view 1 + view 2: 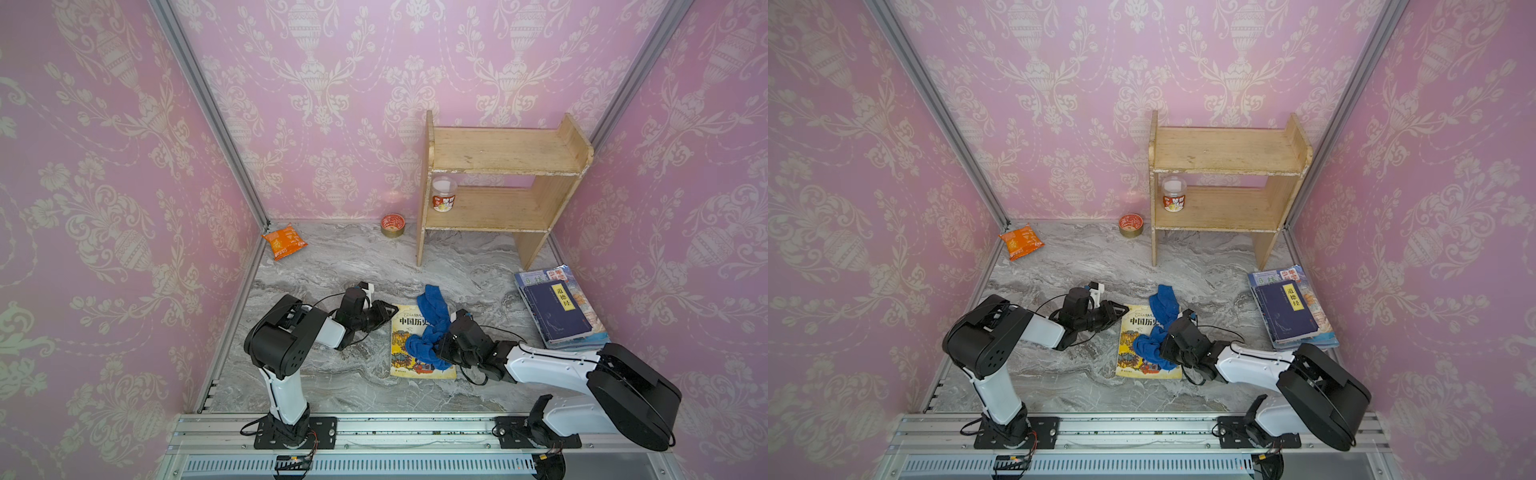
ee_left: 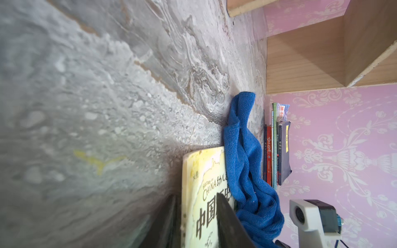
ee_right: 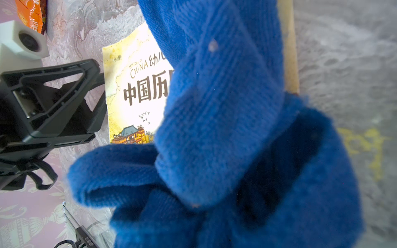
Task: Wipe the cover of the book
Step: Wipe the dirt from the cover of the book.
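The book (image 1: 405, 322) (image 1: 1133, 324) has a yellow cover and lies flat on the marble table in both top views. A blue cloth (image 1: 434, 305) (image 1: 1165, 299) is draped over its right half. My right gripper (image 1: 438, 345) is shut on the bunched cloth above the cover. In the right wrist view the cloth (image 3: 225, 107) hides those fingers. My left gripper (image 1: 392, 311) (image 2: 196, 196) is closing on the book's far left corner. One of its fingers (image 2: 227, 216) rests on the cover (image 2: 199, 193) and the other lies on the table side.
A stack of books (image 1: 557, 311) lies at the right wall. A wooden shelf (image 1: 498, 187) stands at the back right with a cup (image 1: 444, 195) on its lower board. A round tin (image 1: 392, 225) and an orange snack bag (image 1: 283, 242) lie near the back wall.
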